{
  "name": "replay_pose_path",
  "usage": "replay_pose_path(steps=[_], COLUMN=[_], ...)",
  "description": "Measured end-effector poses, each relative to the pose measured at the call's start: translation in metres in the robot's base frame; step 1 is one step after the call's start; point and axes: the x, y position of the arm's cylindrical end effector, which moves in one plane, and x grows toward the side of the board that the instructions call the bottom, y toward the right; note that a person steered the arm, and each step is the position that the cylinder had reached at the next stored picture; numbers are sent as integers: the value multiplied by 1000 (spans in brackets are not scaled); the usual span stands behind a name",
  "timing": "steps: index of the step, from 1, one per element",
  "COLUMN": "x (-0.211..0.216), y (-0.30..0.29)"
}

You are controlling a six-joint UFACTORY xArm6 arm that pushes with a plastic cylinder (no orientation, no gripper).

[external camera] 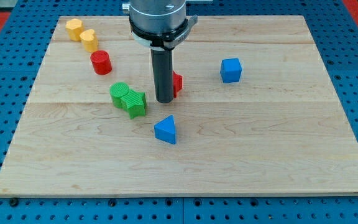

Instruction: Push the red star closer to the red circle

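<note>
The red star [177, 84] lies near the board's middle, mostly hidden behind my rod, so only its right edge shows. The red circle [100, 62] stands up and to the view's left of it. My tip [165, 99] rests on the board directly at the star's near side, touching or nearly touching it. The tip is to the view's right of the green blocks.
A green circle [120, 93] and a green star [135, 102] sit together left of the tip. Two yellow blocks [74, 28] [89, 40] lie at the top left. A blue triangle [166, 130] lies below the tip, and a blue cube [230, 70] at the right. The wooden board [260, 155] has blue pegboard around it.
</note>
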Motion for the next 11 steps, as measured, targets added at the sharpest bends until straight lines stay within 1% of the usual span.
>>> replay_pose_path(steps=[2, 3, 4, 6, 7, 8, 9, 10, 11], x=[23, 23, 4, -41, -59, -59, -76, -88, -88], y=[55, 85, 64, -39, -70, -8, 15, -25, -55])
